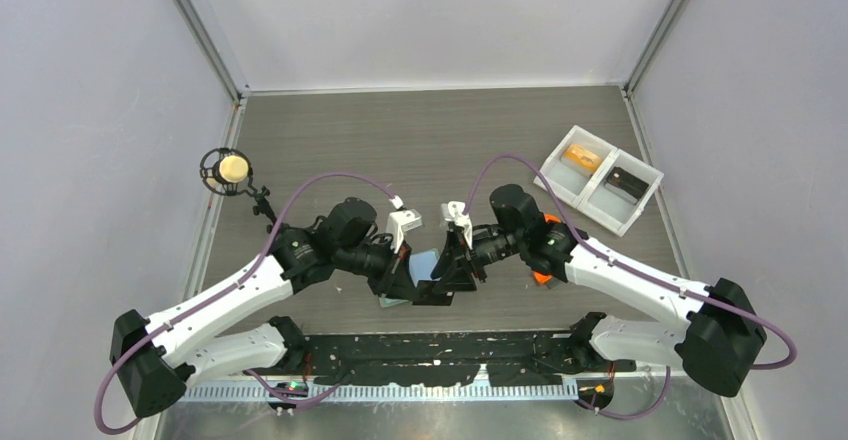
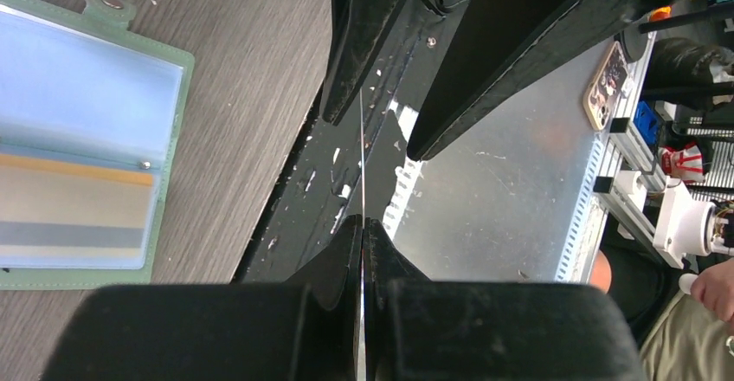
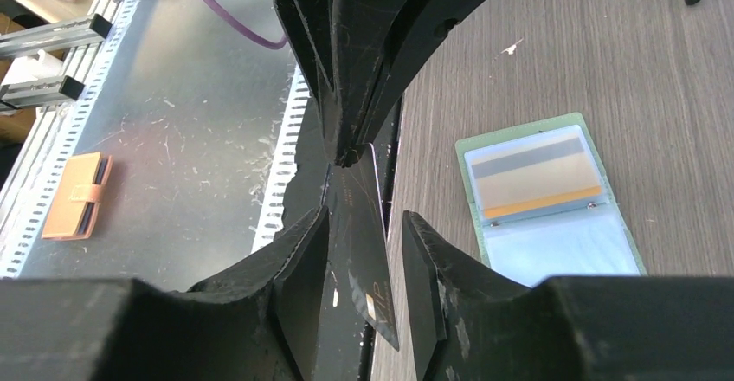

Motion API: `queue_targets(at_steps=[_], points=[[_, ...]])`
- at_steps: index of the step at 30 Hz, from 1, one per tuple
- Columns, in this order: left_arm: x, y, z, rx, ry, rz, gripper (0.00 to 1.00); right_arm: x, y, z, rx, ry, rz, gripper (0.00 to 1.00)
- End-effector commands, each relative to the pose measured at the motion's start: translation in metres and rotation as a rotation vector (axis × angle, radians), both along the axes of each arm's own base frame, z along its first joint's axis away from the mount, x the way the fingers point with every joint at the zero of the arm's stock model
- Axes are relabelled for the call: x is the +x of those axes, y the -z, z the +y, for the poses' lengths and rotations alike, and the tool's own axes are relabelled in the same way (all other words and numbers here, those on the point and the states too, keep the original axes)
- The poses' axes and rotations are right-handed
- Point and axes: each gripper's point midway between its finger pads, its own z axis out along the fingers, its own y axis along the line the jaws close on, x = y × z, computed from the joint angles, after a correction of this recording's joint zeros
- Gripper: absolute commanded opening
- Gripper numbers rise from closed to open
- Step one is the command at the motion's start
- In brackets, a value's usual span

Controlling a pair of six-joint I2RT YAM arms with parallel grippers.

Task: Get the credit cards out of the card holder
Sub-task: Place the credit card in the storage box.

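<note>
While it lies spread open on the grey wood-grain table [image 3: 563, 69], the sage-green bifold card holder [image 3: 547, 199] shows glossy pale blue pockets, one holding a grey-and-orange striped card [image 3: 537, 177]. It sits beside and below both claws. Between them a thin, dark, glossy credit card [image 3: 359, 260] stands on edge. The left claw [image 2: 363, 225] is clenched on one end of it. The right claw [image 3: 363, 215] is released, its scuffed black fingers apart on either side.
</note>
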Motion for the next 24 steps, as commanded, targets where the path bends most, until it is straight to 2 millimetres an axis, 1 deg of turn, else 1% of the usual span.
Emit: queue_targets(at_steps=[1, 3, 4, 5, 6, 7, 8, 9, 10, 11, 12, 13, 14, 15, 16, 17, 18, 19, 20, 21, 22, 23, 24], points=[[0.002, -0.02, -0.009, -0.08, 0.021, -0.015, 0.0, -0.001, -0.02, 0.01, 0.041, -0.033, -0.05, 0.42], [0.003, -0.02, -0.01, -0.08, 0.021, -0.012, 0.0, -0.003, -0.021, 0.012, 0.043, -0.042, -0.045, 0.35], [0.003, -0.019, -0.009, -0.078, 0.02, -0.011, 0.0, -0.003, -0.023, 0.012, 0.045, -0.043, -0.043, 0.26], [0.004, -0.018, -0.009, -0.075, 0.018, -0.009, 0.0, -0.003, -0.024, 0.012, 0.047, -0.042, -0.043, 0.2], [0.005, -0.017, -0.009, -0.072, 0.012, -0.009, 0.0, -0.003, -0.026, 0.012, 0.051, -0.036, -0.043, 0.09], [0.007, -0.017, -0.008, -0.07, 0.005, -0.009, 0.0, -0.002, -0.029, 0.012, 0.058, -0.028, -0.048, 0.07], [0.008, -0.016, -0.007, -0.068, -0.006, -0.008, 0.0, -0.001, -0.034, 0.012, 0.07, -0.023, -0.052, 0.06], [0.011, -0.016, -0.006, -0.065, -0.021, -0.011, 0.05, -0.001, -0.036, 0.013, 0.075, -0.016, -0.053, 0.06], [0.015, -0.017, -0.004, -0.059, -0.047, -0.017, 0.13, 0.001, -0.041, 0.013, 0.087, 0.0, -0.055, 0.05], [0.021, -0.017, -0.002, -0.051, -0.081, -0.025, 0.28, 0.007, -0.044, 0.012, 0.091, 0.036, -0.06, 0.05], [0.027, -0.017, 0.002, -0.047, -0.116, -0.033, 0.38, 0.011, -0.049, 0.013, 0.111, 0.061, -0.057, 0.05], [0.034, -0.018, 0.006, -0.044, -0.156, -0.041, 0.45, 0.022, -0.054, 0.01, 0.124, 0.113, -0.055, 0.05], [0.04, -0.02, 0.01, -0.049, -0.191, -0.046, 0.51, 0.028, -0.059, 0.008, 0.141, 0.157, -0.02, 0.05], [0.045, -0.023, 0.012, -0.066, -0.225, -0.048, 0.55, 0.045, -0.065, 0.001, 0.159, 0.233, -0.014, 0.05], [0.05, -0.026, 0.015, -0.088, -0.257, -0.047, 0.59, 0.053, -0.074, -0.001, 0.195, 0.285, 0.035, 0.05], [0.057, -0.03, 0.018, -0.116, -0.292, -0.049, 0.62, 0.067, -0.083, -0.01, 0.223, 0.375, 0.103, 0.05], [0.059, -0.036, 0.017, -0.151, -0.314, -0.044, 0.64, 0.077, -0.094, -0.013, 0.281, 0.421, 0.094, 0.05], [0.062, -0.042, 0.018, -0.18, -0.33, -0.049, 0.65, 0.081, -0.104, -0.018, 0.315, 0.459, 0.138, 0.05], [0.065, -0.049, 0.016, -0.215, -0.34, -0.063, 0.67, 0.085, -0.116, -0.02, 0.363, 0.482, 0.125, 0.05], [0.067, -0.054, 0.014, -0.245, -0.35, -0.069, 0.68, 0.083, -0.127, -0.022, 0.399, 0.499, 0.167, 0.05], [0.069, -0.06, 0.012, -0.275, -0.355, -0.072, 0.68, 0.088, -0.136, -0.023, 0.449, 0.534, 0.176, 0.05], [0.07, -0.066, 0.008, -0.313, -0.354, -0.073, 0.69, 0.087, -0.139, -0.025, 0.476, 0.557, 0.246, 0.05], [0.072, -0.072, 0.005, -0.348, -0.353, -0.075, 0.69, 0.093, -0.149, -0.028, 0.535, 0.6, 0.26, 0.05]])
